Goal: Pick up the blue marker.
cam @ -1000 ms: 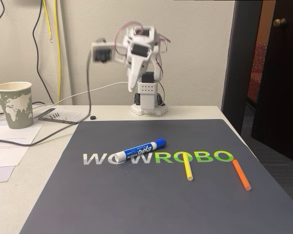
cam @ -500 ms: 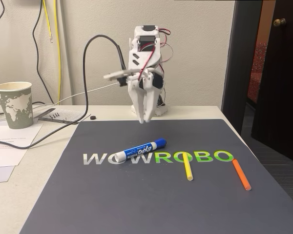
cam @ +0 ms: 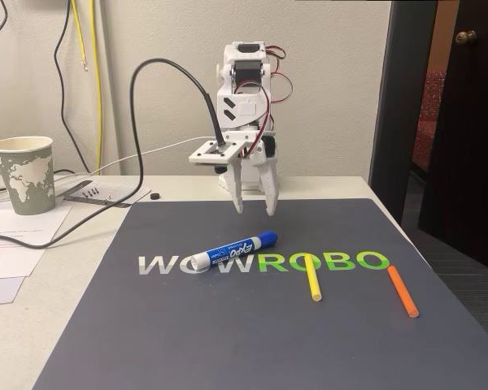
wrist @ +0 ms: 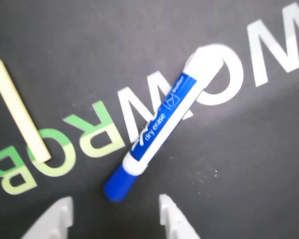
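Fixed view: end effector (cam: 255,211) hanging fingers-down above far part of dark mat (cam: 187,341), fingers spread apart, gripping nothing. Blue marker (cam: 233,250) lying flat on mat, nearer than the fingers, across the "WOWROBO" lettering, cap to the right. Yellow stick (cam: 311,278) right of it, orange stick (cam: 402,291) farther right. Wrist view, slightly blurred: marker's cap (wrist: 120,183) seemingly between the fingertips (wrist: 172,214), untouched.

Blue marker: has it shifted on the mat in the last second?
No. In the fixed view the blue marker lies across the same white WOW letters as before, cap toward the green R.
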Robot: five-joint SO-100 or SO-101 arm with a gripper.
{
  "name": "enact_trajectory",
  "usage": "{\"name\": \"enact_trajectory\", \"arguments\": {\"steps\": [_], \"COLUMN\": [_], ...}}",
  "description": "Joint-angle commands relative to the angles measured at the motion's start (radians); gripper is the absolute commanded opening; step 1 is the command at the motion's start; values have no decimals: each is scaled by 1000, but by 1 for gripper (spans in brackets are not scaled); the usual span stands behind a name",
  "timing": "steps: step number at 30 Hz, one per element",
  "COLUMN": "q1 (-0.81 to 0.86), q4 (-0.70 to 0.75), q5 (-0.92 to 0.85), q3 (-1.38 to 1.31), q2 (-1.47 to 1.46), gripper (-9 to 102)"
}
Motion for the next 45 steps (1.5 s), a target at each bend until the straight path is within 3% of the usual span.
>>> {"name": "enact_trajectory", "arguments": {"steps": [1,5,25,45], "q1": [0,-2,2,-9], "q4": [40,67,304,324], "q5": [-32,-60,-64,-80], "q3": [-58,-58,-118,-126], "q2": [-12,-28,-54,-12], "gripper": [28,35,33,34]}}
